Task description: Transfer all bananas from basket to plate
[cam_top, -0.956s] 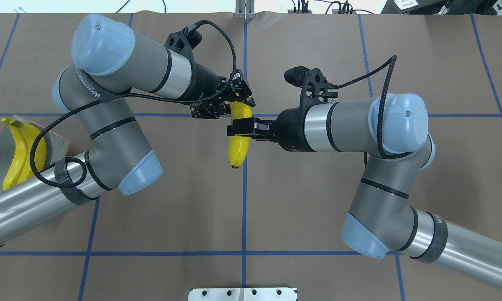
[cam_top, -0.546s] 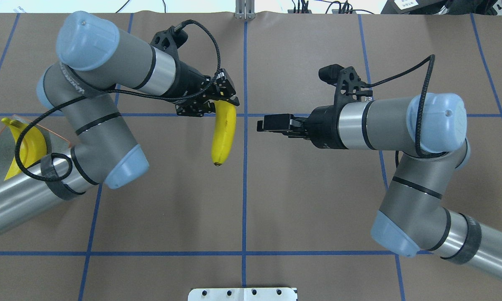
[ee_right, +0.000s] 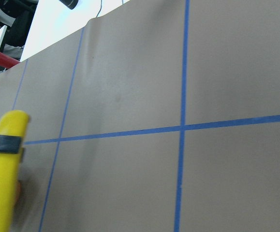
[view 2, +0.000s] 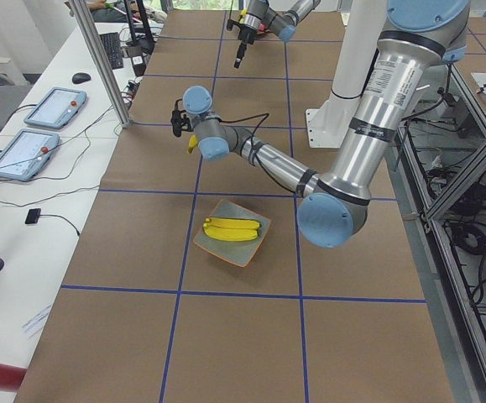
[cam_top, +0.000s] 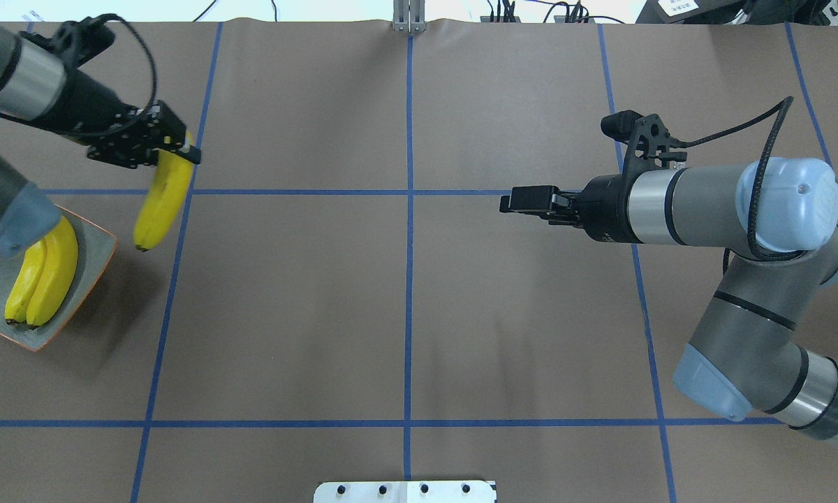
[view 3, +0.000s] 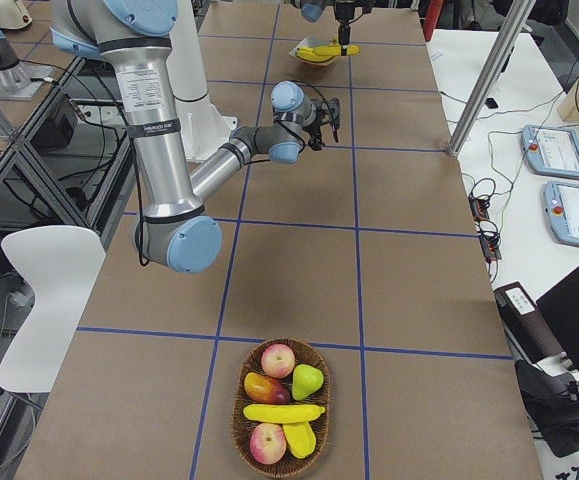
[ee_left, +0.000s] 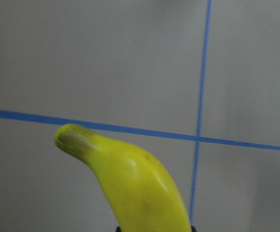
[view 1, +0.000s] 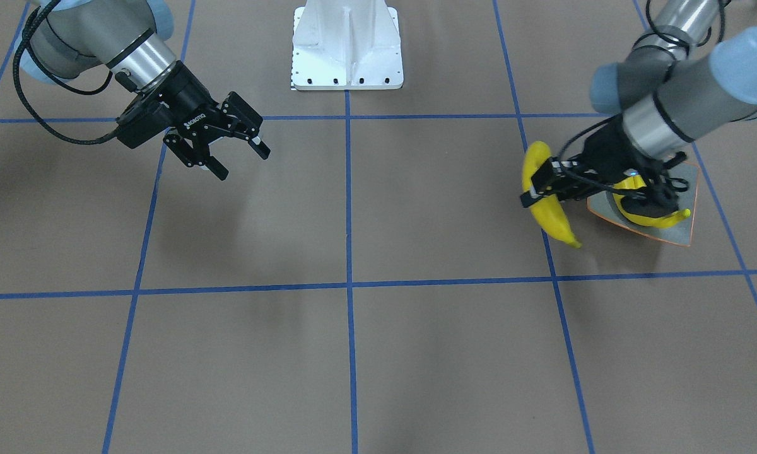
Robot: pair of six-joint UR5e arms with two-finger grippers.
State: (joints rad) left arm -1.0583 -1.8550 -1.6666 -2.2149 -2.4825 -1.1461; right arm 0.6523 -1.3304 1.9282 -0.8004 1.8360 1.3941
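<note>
We see our left claw (cam_top: 173,145) clamped on a banana (cam_top: 155,213) just beside the plate (cam_top: 91,262) holding two bananas (cam_top: 42,276); right claw (view 1: 240,161) spread apart, empty.

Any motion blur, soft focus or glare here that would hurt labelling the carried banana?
Overhead exterior: the banana in the left gripper is smeared by motion and its edges are soft, while the right gripper is crisp. Left wrist-mounted: that banana sits very close and is slightly out of focus. Exterior front-facing: even light, only soft shadows on the table, no glare.
</note>
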